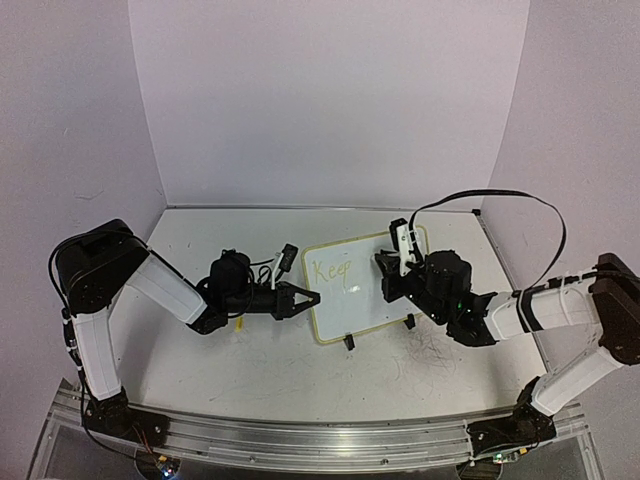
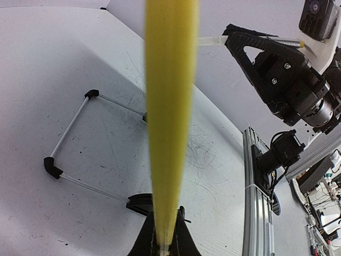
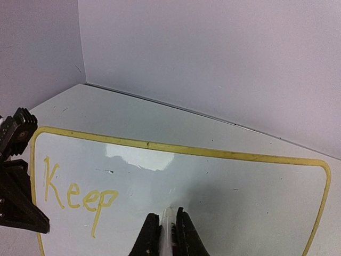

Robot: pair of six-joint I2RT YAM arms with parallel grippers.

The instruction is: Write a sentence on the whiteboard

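The whiteboard (image 1: 365,308) sits at the middle of the worktop (image 1: 200,370), between the two arms. Its near edge rests on two black clip feet (image 1: 348,342), and its face seems to lean back a little, though how steeply is hard to tell. It is a small white panel with rounded corners and a thin yellow-green rim, and a patch of glare shows near its top. Of the sentence (image 3: 80,194), only the first word, "Keep", stands in pale yellow-green at the upper left; the rest of the face is bare apart from a few tiny specks. So the writing is in hand but, by my reading, under halfway, with the later words not yet laid down. The marker (image 1: 401,243), a pale barrel, is clamped in the right end effector (image 3: 168,221). In the right wrist view its tip points at the blank surface just right of and slightly below "Keep", either touching it or very close. The left end effector (image 1: 305,298) is closed on the board's left rim, which fills the left wrist view as a blurred yellow band between its fingers, so it steadies the board. The next move likely calls for setting the tip down at a word's gap after "Keep". The pressure should be light and even, so the pale ink shows without pushing the board back. The left grip should hold firm and the strokes stay small, since room on that line is limited.
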